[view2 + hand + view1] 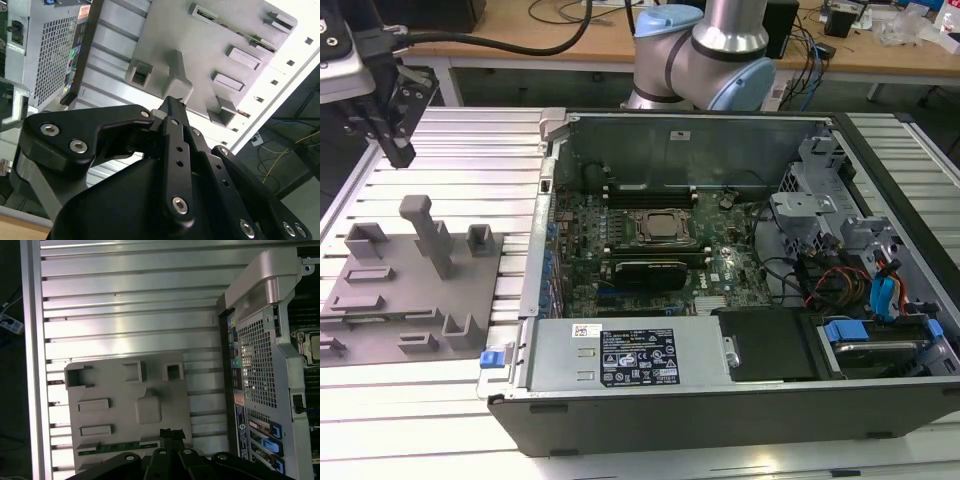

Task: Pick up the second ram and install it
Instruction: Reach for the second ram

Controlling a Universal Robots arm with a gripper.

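Note:
The second ram (120,446) is a thin green stick lying in a slot along one edge of the grey fixture plate (115,385). In the second wrist view its greenish edge (261,44) shows in a slot of the same plate. My gripper (399,152) hangs above the slatted table at the exterior view's left, high over the far side of the fixture plate (410,290). In both wrist views the black fingers (167,434) are pressed together with nothing between them. The gripper (172,102) is well clear of the stick.
An open computer case (720,400) lies at the exterior view's right, with the motherboard's CPU socket (665,226), memory slots (650,188) and a black card (655,272) inside. Grey posts (428,232) stand up from the fixture. The arm's base (700,50) is behind the case.

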